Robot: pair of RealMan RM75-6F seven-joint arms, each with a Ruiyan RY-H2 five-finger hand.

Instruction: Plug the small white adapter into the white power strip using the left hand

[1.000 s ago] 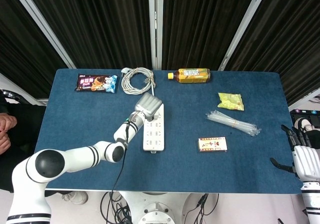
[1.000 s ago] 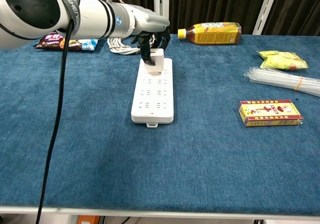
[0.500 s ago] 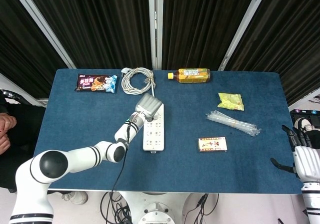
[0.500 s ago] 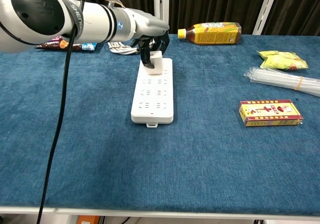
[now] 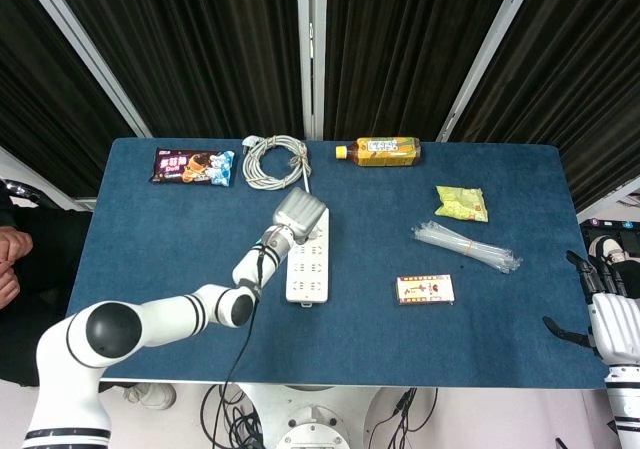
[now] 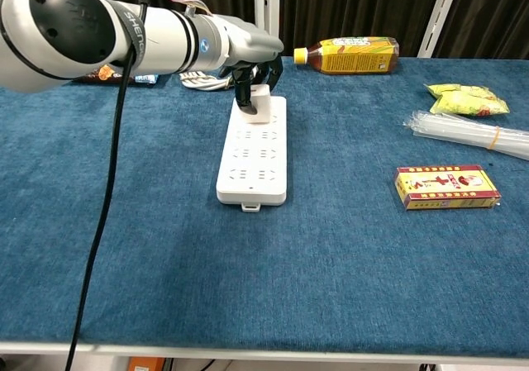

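Note:
The white power strip (image 5: 309,264) (image 6: 255,149) lies lengthwise in the middle of the blue table. My left hand (image 5: 298,212) (image 6: 251,60) is over its far end and holds the small white adapter (image 6: 259,103), which stands on the strip's far sockets. In the head view the hand hides the adapter. How deep the adapter sits in the strip cannot be told. My right hand (image 5: 610,314) hangs off the table's right edge, fingers apart and holding nothing.
A coiled white cable (image 5: 274,160) and a snack packet (image 5: 192,165) lie at the back left. A yellow bottle (image 5: 380,151) (image 6: 350,55) lies behind the strip. To the right are a green packet (image 5: 461,203), a clear straw bundle (image 5: 466,246) and a small red box (image 5: 425,289) (image 6: 446,187).
My left hand and the adapter have moved slightly lower and further along the strip's far end. The right hand has stayed put.

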